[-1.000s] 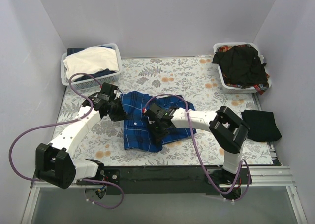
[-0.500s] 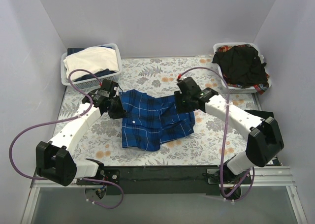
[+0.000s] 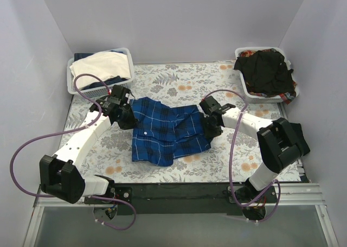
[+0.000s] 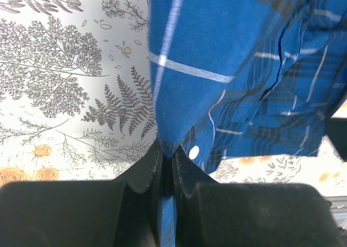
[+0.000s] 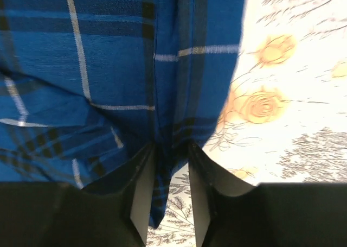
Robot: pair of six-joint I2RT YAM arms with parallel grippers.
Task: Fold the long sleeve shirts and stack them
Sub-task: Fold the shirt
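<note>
The royal-blue plaid shirt (image 3: 168, 130) lies crumpled in the middle of the flowered table (image 3: 179, 84). My left gripper (image 3: 126, 116) is at its left edge, shut on a fold of the blue cloth, as the left wrist view (image 4: 167, 149) shows with the shirt (image 4: 217, 46) spreading away above. My right gripper (image 3: 209, 128) is at the shirt's right edge; in the right wrist view (image 5: 171, 146) its jaws stand narrowly apart, closing around the shirt's edge. The black shirt (image 3: 268, 70) is heaped in the back right basket.
A white lattice basket (image 3: 76, 88) at the back left holds a cream cloth (image 3: 103, 67) over dark cloth. Another white basket (image 3: 250, 96) stands at the back right. The right arm's elbow (image 3: 282, 141) hangs over the table's right edge. Purple cables loop from both arms.
My right gripper went from the middle of the shirt out to its right side, then came nearer. The left gripper shifted slightly back and stayed shut on the cloth.
</note>
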